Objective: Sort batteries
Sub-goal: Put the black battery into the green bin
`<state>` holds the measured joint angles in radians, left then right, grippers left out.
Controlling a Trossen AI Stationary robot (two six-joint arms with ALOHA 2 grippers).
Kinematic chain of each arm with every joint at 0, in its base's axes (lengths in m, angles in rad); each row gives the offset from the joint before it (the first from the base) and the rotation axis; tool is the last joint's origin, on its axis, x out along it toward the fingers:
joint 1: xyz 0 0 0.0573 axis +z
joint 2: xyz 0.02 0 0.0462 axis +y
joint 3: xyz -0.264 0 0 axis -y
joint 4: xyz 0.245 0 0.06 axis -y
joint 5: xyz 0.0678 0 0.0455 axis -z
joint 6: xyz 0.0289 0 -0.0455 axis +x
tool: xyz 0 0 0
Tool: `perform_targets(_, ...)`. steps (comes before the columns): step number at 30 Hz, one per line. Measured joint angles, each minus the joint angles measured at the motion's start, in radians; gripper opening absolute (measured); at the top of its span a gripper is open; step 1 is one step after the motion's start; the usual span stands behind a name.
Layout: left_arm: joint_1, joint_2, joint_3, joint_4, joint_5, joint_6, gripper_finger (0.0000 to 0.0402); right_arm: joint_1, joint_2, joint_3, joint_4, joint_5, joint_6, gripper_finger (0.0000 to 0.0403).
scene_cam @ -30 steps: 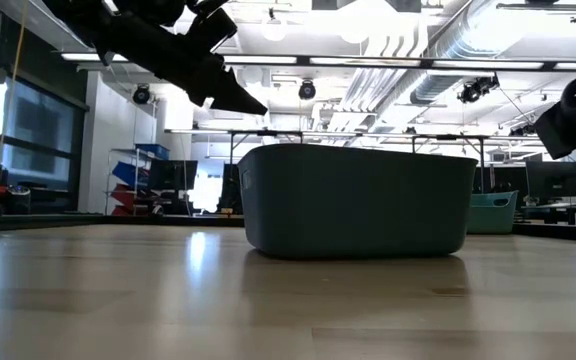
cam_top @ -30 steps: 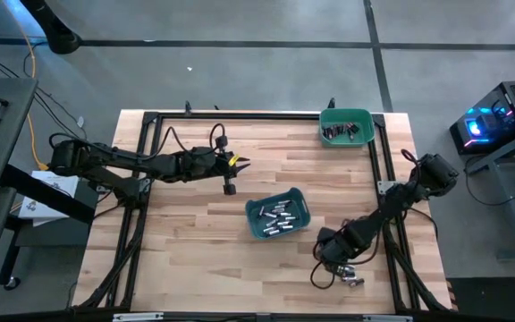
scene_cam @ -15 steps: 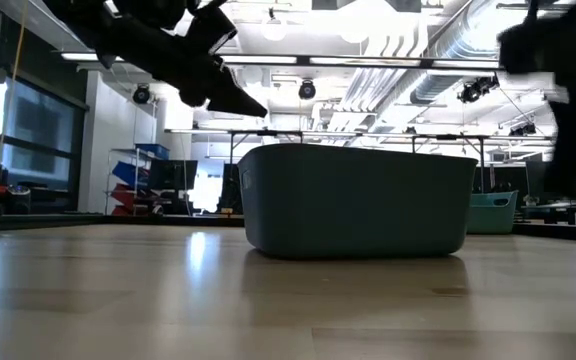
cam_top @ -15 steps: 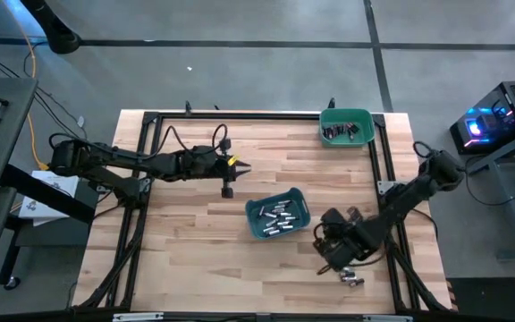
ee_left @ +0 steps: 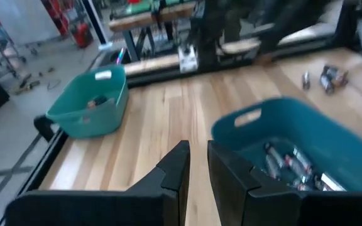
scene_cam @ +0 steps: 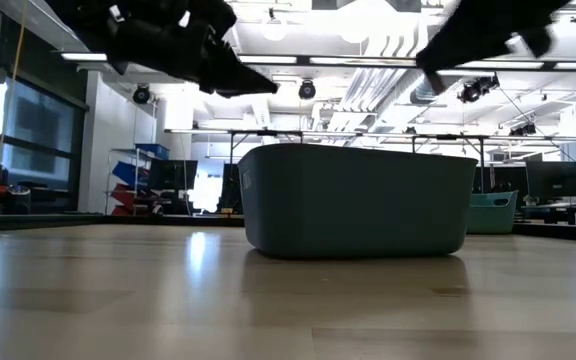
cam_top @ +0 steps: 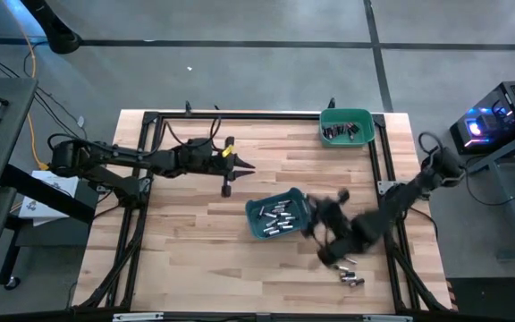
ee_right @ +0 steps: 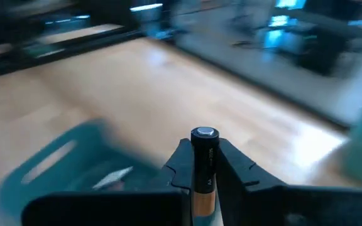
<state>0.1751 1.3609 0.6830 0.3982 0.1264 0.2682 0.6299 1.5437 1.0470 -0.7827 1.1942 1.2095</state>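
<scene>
The right gripper was clamped on a single battery, its two dark fingers pressed against either side of the cell, which stood upright between them with its silvery cap uppermost and a copper-toned band lower down. In the overhead view that gripper appeared right of centre, blurred, just beside the right edge of the dark teal bin in the middle of the wooden table.

That bin held a heap of batteries, mostly silvery-grey, lying loose across its floor. A few loose cells lay on the bare wood at the lower right of the overhead frame, near the table's front edge and well apart from the bin. A second, lighter green bin sat in the table's upper right corner with dark cells inside.

The left gripper hung over the table left of centre in the overhead view, apart from both bins. Seen from its wrist, the left gripper held nothing; its fingers stood close together with only a narrow slit between them, above bare wood beside the teal bin's wall.

At table height, the dark teal bin filled the middle of the frame, with both arms showing as dark shapes along the top edge.
</scene>
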Motion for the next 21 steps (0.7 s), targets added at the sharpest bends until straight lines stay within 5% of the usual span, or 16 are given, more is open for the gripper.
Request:
perform_targets(3, -0.013, 0.0, 0.0, 0.053, 0.0, -0.003, 0.0048, -0.179, -0.054, 0.001, -0.045, -0.031, -0.074, 0.0018)
perform_targets(9, -0.029, 0.0, 0.0, 0.11, 0.002, 0.003, 0.0048, -0.721, -0.171, 0.001, -0.095, -0.433, -0.363, 0.0018)
perform_targets(15, -0.03, 0.0, 0.0, 0.094, 0.002, 0.004, 0.0048, -1.27, -0.156, 0.001, -0.018, -0.738, -0.671, 0.0018)
perform_targets(21, -0.032, 0.0, 0.0, 0.08, 0.002, 0.011, 0.0048, -1.568, -0.039, 0.001, 0.079, -0.883, -0.823, 0.0018)
